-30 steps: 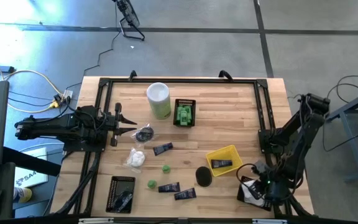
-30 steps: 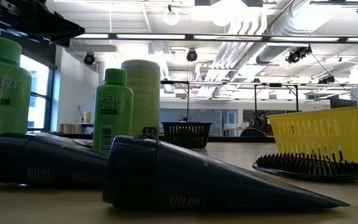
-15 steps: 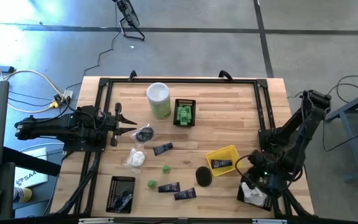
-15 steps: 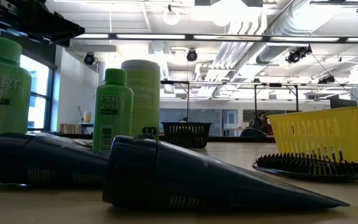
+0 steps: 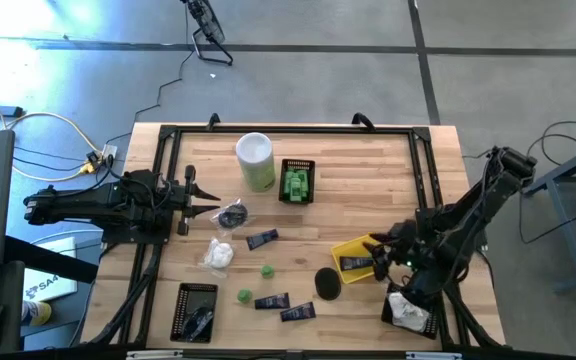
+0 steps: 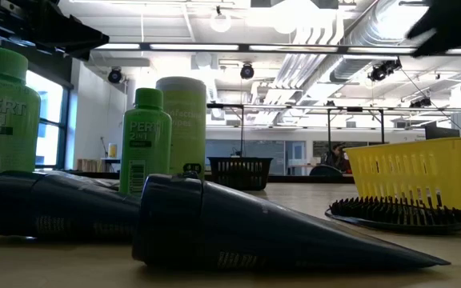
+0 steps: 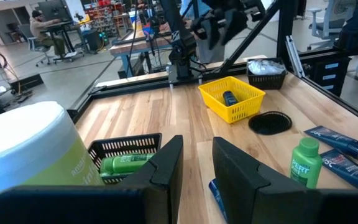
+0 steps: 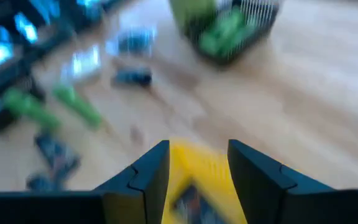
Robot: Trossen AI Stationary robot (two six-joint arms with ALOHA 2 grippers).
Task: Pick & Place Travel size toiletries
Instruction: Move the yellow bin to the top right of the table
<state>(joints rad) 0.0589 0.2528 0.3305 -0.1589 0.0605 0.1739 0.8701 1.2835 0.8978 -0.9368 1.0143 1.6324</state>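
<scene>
- Left gripper [image 5: 211,203]: hovered just inside the table's [image 5: 388,160] left edge, about mid-way along it. Fingers parted with a narrow gap and nothing between them.
- Black flat tray [image 5: 195,312]: lay at the front-left corner with a dark item on it.
- White soft packet [image 5: 218,255]: crumpled and pale, left of centre. The dark round piece [image 5: 232,215] lay just beyond it, close off the left gripper's tips.
- Two little green bottles [image 5: 266,271] [image 5: 243,295]: bright green, standing toward the front edge, near each other but apart.
- Dark navy tubes: one [image 5: 262,239] lay flat near the table's middle; two more [image 5: 271,301] [image 5: 297,312] lay side by side close to the front edge. Each tapered, with pale print.
- White-and-green canister [image 5: 255,160]: upright near the back edge. The black mesh basket [image 5: 297,164] sat just right of it, with green bottles [image 5: 296,185] lying inside.
- Black round brush [image 5: 328,283]: right of centre, just beside the yellow basket [image 5: 367,243].
- Yellow basket: right of centre, holding one navy tube [image 5: 356,264].
- Right gripper [image 5: 376,252]: hung above the yellow basket. Fingers spread, nothing gripped.
- Small bin [image 5: 408,308] of white packets: at the front-right corner.
</scene>
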